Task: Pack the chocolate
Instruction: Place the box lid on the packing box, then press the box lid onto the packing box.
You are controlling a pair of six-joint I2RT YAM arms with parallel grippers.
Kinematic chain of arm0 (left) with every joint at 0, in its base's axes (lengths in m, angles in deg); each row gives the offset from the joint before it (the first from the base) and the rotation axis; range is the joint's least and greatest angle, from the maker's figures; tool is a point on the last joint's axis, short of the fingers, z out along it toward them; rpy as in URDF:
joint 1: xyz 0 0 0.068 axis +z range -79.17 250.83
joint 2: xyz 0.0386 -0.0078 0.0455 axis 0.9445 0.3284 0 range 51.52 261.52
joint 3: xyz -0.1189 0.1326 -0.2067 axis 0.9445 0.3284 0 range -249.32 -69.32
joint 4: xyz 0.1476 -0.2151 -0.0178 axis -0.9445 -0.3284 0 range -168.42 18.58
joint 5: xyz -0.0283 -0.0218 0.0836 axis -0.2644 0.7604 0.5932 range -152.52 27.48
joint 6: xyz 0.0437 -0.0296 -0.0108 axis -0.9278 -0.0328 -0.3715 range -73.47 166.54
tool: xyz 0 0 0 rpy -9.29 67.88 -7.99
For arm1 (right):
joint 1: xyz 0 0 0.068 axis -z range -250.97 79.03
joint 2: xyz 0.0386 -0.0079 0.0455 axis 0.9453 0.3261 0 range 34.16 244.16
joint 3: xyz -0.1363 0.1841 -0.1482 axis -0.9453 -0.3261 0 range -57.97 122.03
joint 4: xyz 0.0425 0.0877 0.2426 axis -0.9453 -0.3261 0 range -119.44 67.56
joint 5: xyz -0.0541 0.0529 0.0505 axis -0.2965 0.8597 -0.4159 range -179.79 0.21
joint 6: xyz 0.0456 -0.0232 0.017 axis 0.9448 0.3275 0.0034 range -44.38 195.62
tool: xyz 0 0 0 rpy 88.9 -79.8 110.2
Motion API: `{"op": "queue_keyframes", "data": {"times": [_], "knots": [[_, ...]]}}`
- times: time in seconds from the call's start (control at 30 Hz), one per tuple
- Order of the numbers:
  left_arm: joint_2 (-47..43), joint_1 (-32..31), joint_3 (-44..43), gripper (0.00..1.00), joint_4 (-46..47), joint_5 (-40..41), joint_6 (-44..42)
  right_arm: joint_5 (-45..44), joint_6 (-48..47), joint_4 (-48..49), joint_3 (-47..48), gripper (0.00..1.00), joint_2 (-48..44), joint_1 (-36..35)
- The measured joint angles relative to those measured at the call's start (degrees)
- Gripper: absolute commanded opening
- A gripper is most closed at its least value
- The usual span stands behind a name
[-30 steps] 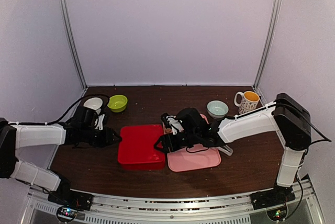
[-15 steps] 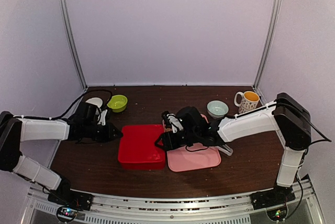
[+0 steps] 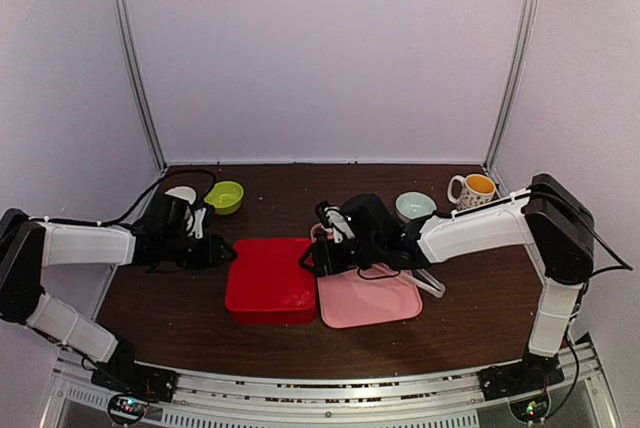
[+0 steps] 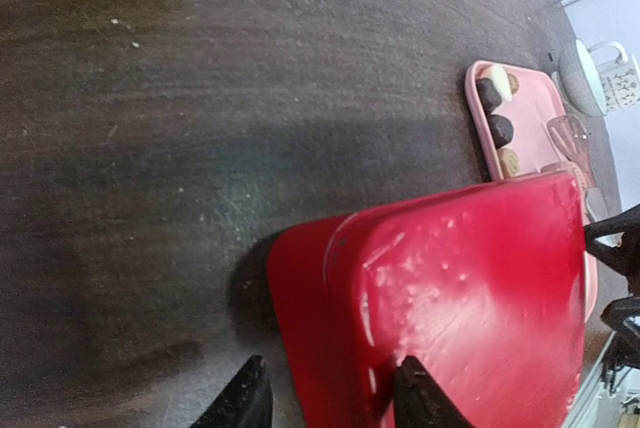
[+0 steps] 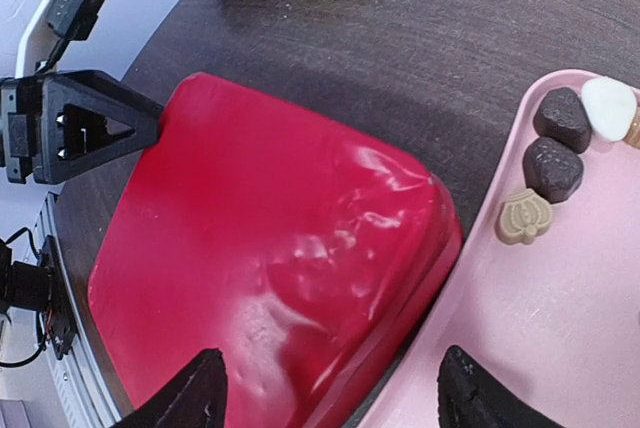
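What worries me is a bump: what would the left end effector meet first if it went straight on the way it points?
The red box: its corner sits between the open fingers of the left end effector, so contact would likely come almost at once.

Your table (image 3: 300,198) is dark brown wood grain, flecked with pale crumbs. Near its middle lies a glossy red box (image 3: 268,278), with a pink tray (image 3: 375,303) hard against its right side. At the far left you have a green bowl (image 3: 225,196) and, just left of it, a white-lined bowl (image 3: 180,194). At the far right a pale bowl (image 3: 413,206) sits near a mug (image 3: 472,191).
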Motion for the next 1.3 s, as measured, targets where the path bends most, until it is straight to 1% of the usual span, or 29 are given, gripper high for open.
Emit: {"op": "queue_keyframes", "data": {"times": [0.07,0.17,0.27,0.37,0.5,0.7,0.8,0.97,1.17,1.3], "knots": [[-0.98,0.0,0.0,0.49,-0.87,1.22,-0.68,-0.28,-0.66,-0.33,0.02,0.75,-0.02,0.5],[-3.21,0.0,0.0,0.49,-1.81,2.34,-1.68,-0.11,-2.19,-0.98,0.48,0.75,-0.02,1.31],[-4.57,0.33,0.0,0.49,-1.53,2.14,-2.8,1.6,-3.19,-0.31,1.05,0.72,-0.02,2.38],[-4.26,1.97,0.44,0.49,0.44,0.04,-3.72,4.7,-3.41,1.68,1.33,0.7,0.07,4.02],[-1.36,4.07,0.9,0.48,4.57,-3.39,-4.55,8.26,-3.41,3.72,4.09,0.69,1.95,5.42],[4.2,4.24,0.92,0.47,9.27,-7.43,-5.03,11.74,-3.08,5.9,7.96,0.69,6.82,6.64],[5.92,4.24,0.9,0.45,10.91,-8.76,-5.11,12.81,-2.78,5.88,9.55,0.69,9.16,6.93],[7.89,4.24,0.39,0.37,13.33,-10.47,-5.11,13.81,-2.21,5.31,12.31,0.68,11.74,7.37],[11.3,4.24,-2.12,0.3,15.54,-11.96,-5.11,15.58,-1.4,5.07,14.8,0.6,13.73,7.48],[12.87,4.24,-3.43,0.25,16.35,-12.61,-5.18,16.48,-0.92,5.18,14.97,0.57,14.62,7.58]]}}
